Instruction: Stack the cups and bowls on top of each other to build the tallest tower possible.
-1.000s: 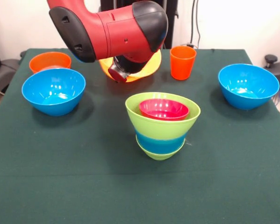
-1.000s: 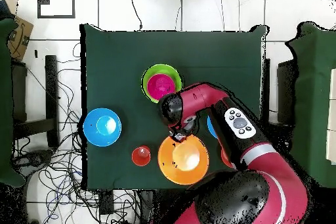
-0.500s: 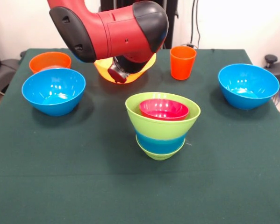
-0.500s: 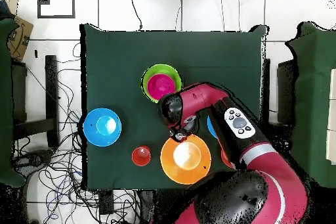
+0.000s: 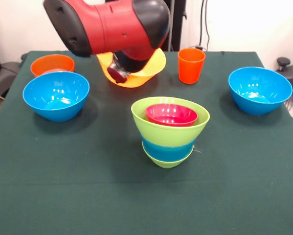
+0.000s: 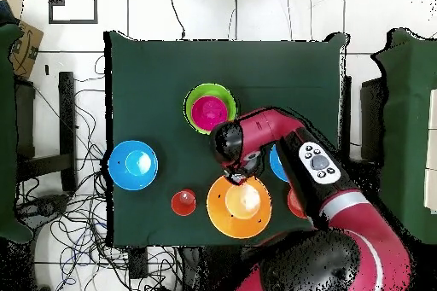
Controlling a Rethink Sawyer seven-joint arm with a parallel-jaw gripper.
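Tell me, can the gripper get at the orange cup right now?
Probably not. The gripper sits at the rim of the big yellow-orange bowl, which looks lifted off the table, so it seems occupied. The orange cup itself stands clear, nothing on it.

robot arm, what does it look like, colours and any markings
The arm is glossy red with rounded black sections at its joints and dark oval insets along the red shell. From overhead, a grey panel with small round dark buttons sits on a black segment, next to a pale grey band. The gripper itself is partly hidden.
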